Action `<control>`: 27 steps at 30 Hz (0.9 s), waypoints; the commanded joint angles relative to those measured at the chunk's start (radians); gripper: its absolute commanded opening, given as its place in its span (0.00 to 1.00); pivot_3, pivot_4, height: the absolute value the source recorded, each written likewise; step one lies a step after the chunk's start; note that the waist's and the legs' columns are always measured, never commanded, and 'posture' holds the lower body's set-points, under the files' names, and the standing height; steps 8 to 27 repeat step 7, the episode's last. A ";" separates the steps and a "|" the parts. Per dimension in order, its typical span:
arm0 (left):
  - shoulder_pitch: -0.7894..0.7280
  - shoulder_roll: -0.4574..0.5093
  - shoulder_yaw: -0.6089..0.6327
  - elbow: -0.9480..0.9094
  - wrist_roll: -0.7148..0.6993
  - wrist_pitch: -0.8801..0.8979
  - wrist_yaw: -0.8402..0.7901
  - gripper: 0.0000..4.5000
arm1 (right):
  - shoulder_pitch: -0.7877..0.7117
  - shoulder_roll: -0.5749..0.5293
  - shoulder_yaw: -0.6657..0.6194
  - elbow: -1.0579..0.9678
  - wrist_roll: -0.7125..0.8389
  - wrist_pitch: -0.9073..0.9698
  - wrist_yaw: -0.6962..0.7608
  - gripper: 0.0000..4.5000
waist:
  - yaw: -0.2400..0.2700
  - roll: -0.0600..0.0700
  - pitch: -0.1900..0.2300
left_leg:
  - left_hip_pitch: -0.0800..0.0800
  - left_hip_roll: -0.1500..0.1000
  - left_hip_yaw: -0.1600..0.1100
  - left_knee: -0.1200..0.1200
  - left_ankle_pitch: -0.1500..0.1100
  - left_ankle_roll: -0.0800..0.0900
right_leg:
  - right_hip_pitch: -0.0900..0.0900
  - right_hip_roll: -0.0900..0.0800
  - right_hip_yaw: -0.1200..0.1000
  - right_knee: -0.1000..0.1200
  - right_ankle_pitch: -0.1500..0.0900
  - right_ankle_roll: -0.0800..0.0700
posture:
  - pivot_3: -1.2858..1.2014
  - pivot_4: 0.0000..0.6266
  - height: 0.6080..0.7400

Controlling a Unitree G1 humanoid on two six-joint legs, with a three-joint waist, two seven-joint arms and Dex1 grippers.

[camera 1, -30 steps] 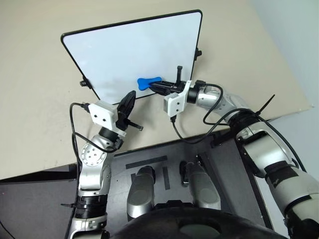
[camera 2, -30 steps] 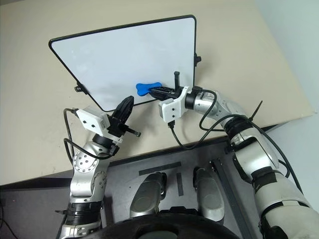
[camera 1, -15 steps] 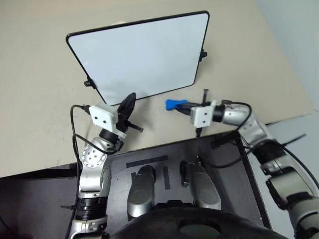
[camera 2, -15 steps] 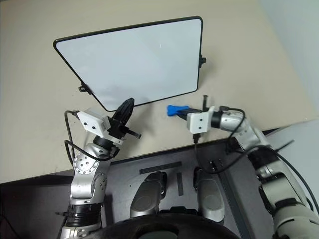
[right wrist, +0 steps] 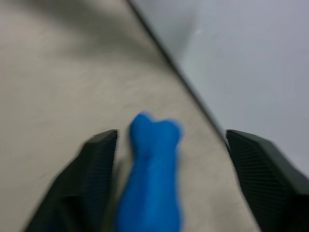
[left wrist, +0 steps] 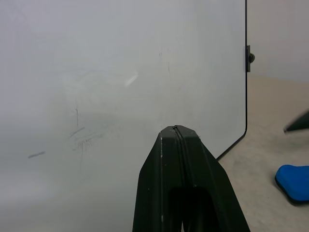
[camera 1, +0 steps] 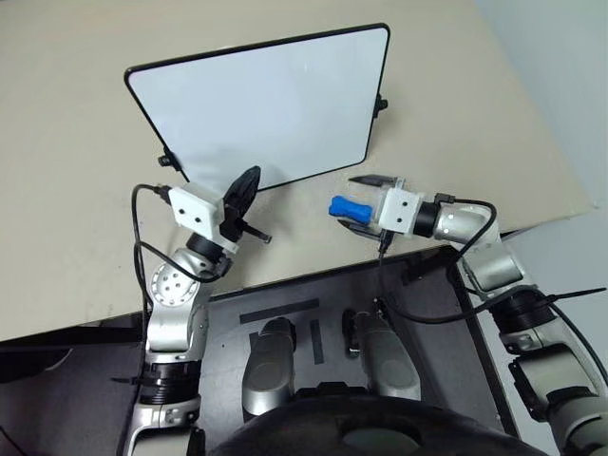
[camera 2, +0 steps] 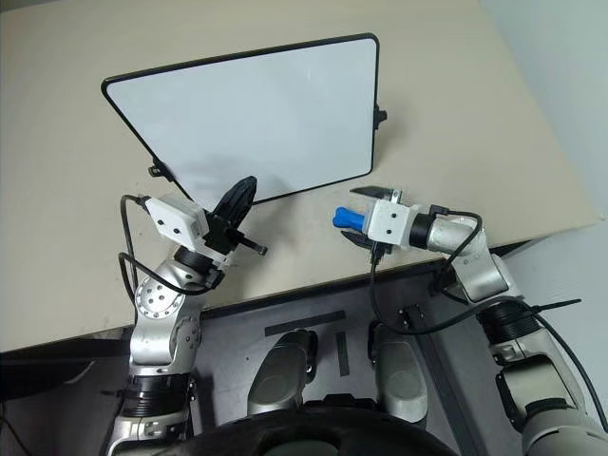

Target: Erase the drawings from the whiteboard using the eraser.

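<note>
Right claw [camera 1: 361, 203] spread around eraser [camera 1: 347, 207], contact unclear, whiteboard [camera 1: 266, 104] beyond

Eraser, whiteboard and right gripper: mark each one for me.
eraser [camera 1: 348, 207], left eye view, middle of the blue piece.
whiteboard [camera 1: 266, 104], left eye view, bare white face.
right gripper [camera 1: 357, 203], left eye view, midway between its spread fingertips.

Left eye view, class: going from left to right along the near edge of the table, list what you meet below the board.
The robot's left gripper with shut black fingers → small bright blue bone-shaped eraser lying on the beige table → right gripper with its black fingers spread open around the eraser.
</note>
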 commanded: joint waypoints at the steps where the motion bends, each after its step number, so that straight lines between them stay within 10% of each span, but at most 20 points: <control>1: 0.017 0.017 0.019 -0.053 -0.019 0.009 -0.004 0.00 | 0.029 0.012 -0.065 -0.070 0.049 -0.009 -0.029 0.95 | 0.000 0.000 0.000 | 0.000 0.000 0.000 0.000 0.000 0.000 | 0.000 0.000 0.000 0.000 0.000 0.000 | 0.52 0.24 1.00; 27: 0.064 0.047 0.026 -0.097 -0.040 0.042 -0.011 0.00 | 0.073 0.037 -0.092 -0.131 0.070 0.024 -0.050 0.95 | 0.001 0.000 0.000 | -0.001 0.000 0.000 -0.001 -0.002 0.000 | 0.000 0.000 0.000 -0.002 -0.002 0.001 | 0.52 0.24 1.00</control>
